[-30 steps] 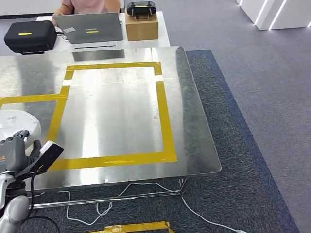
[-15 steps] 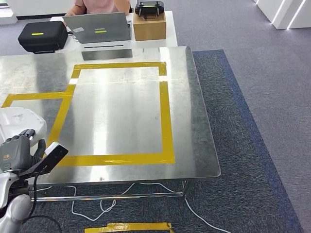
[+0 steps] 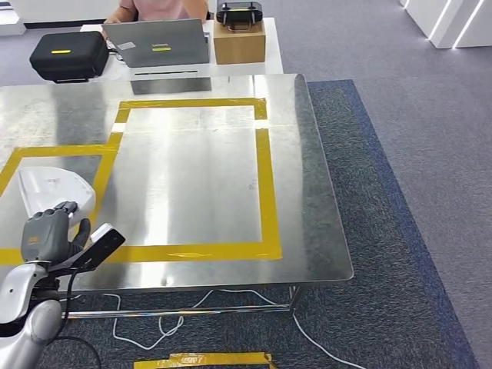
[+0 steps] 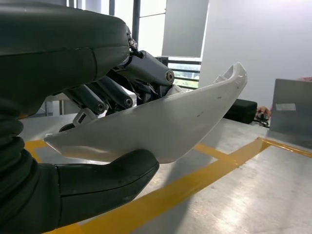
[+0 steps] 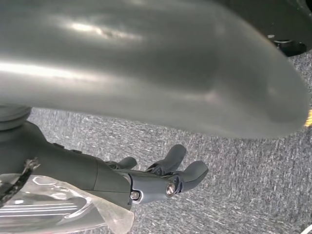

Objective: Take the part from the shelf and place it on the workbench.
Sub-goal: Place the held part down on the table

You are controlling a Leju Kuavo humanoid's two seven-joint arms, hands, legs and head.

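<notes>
Two hands are ours to report, and we start with the nearer one. Our left hand (image 3: 51,234) grips the part (image 3: 55,187), a white curved shell: in the left wrist view the thick thumb (image 4: 107,183) presses under it while the darker fingers (image 4: 110,92) clamp its upper face. The shell reaches forward, away from the palm, to an upturned tip (whether it touches the surface under it we cannot tell). Beneath the hand lies the workbench (image 3: 191,184), a shiny metal sheet, and a strip of the yellow tape (image 3: 264,184) passes just beneath the thumb. From the head view the hand sits over the near left corner of the bench, with the part just ahead of the knuckles, inside a smaller taped outline beside the big taped square.

Our right hand (image 5: 162,178) hangs over grey carpet (image 5: 228,195), its fingers loosely spread and holding nothing.

Past the held part, along the far edge of the bench, we see a black case (image 3: 68,55), then a grey laptop (image 3: 164,44) with a person (image 3: 157,9) sitting behind it, and a cardboard box (image 3: 239,41) with a black device (image 3: 239,13) on top.
</notes>
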